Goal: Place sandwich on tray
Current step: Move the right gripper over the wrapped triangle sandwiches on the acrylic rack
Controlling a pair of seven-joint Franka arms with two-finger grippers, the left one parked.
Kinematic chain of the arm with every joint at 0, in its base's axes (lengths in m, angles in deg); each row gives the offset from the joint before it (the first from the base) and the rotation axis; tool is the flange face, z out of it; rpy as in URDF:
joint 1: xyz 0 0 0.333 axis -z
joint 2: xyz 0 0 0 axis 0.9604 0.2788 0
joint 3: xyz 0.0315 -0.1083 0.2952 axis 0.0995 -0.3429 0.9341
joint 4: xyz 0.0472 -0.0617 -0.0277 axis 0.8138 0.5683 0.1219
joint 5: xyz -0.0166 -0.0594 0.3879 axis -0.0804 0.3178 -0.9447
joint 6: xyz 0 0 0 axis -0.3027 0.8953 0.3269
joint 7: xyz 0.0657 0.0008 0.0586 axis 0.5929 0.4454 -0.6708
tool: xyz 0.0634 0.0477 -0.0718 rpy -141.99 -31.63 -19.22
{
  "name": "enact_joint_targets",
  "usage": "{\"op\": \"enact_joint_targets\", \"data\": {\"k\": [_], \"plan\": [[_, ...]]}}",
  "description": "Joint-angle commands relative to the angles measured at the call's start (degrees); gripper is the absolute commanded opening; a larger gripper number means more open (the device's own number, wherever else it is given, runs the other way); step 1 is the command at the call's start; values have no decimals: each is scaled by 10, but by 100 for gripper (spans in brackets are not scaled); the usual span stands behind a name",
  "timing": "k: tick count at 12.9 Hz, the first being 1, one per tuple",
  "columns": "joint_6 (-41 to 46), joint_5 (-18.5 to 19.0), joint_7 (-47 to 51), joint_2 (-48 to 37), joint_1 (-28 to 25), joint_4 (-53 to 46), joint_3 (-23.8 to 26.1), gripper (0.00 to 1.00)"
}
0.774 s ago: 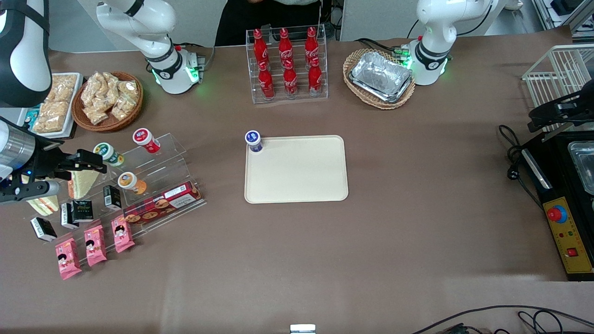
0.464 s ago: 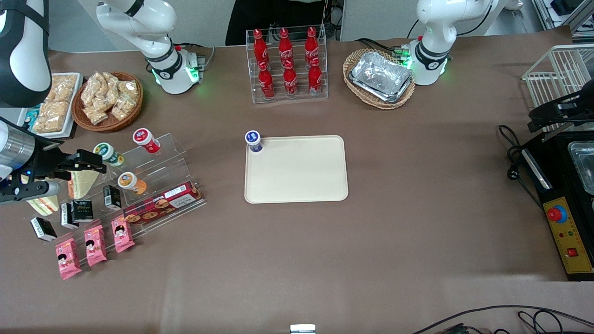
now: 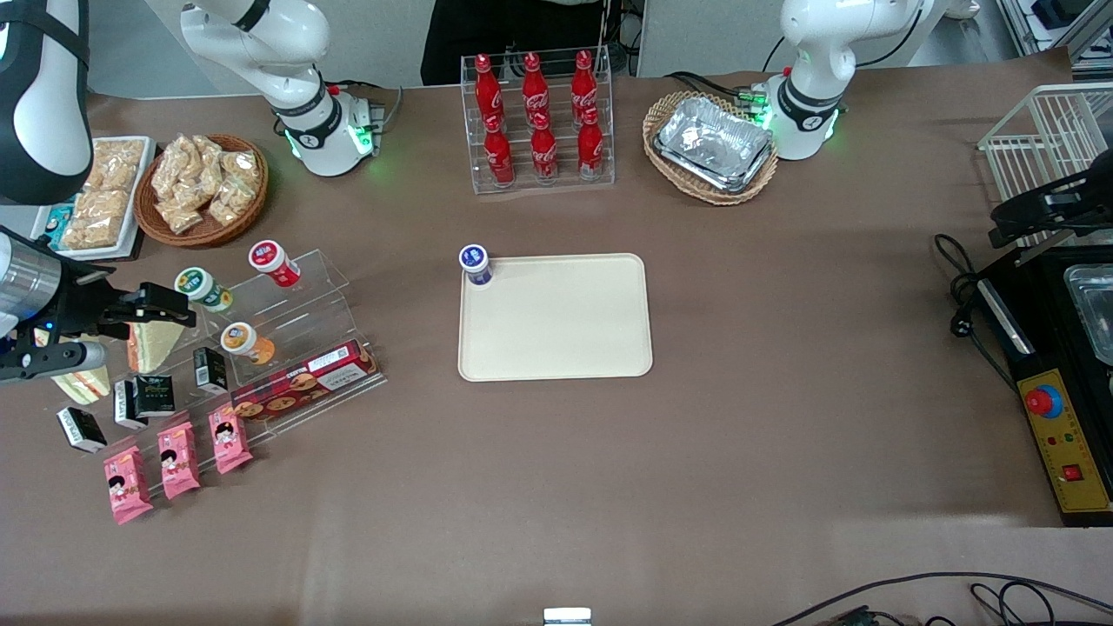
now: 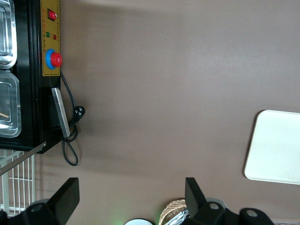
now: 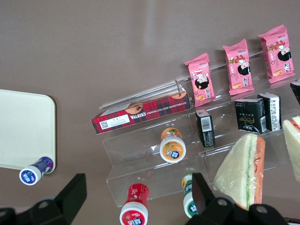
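Two clear-wrapped sandwich wedges lie at the working arm's end of the table. One sandwich [image 3: 156,342] [image 5: 243,171] rests on the clear acrylic shelf, and the second sandwich [image 3: 83,382] [image 5: 294,145] lies beside it, partly hidden by my arm. My gripper [image 3: 130,306] [image 5: 136,199] hovers open and empty above the shelf, over the first sandwich and not touching it. The cream-beige tray [image 3: 556,317] [image 5: 23,126] [image 4: 276,145] lies flat mid-table, well away toward the parked arm. It holds only a small blue-capped bottle [image 3: 476,263] [image 5: 35,171] in one corner.
The acrylic shelf [image 3: 296,348] carries small bottles, black cartons, pink snack packets [image 3: 178,458] and a red biscuit box [image 3: 304,381]. A rack of red cola bottles [image 3: 539,117], a snack basket [image 3: 202,187] and a basket of foil trays [image 3: 713,146] stand farther from the camera.
My gripper has barely moved, staying open. The sandwiches and tray have not moved.
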Motion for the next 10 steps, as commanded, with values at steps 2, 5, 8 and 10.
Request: {"op": "enact_joint_targets", "data": {"k": [2,5,8,10], "plan": [[2,-2,4,-3,6,-7,-17,100],[4,-4,5,-8,7,-7,-41,100],[4,-3,2,-8,8,-7,-46,100],[5,-3,6,-10,7,-7,-46,100]]}}
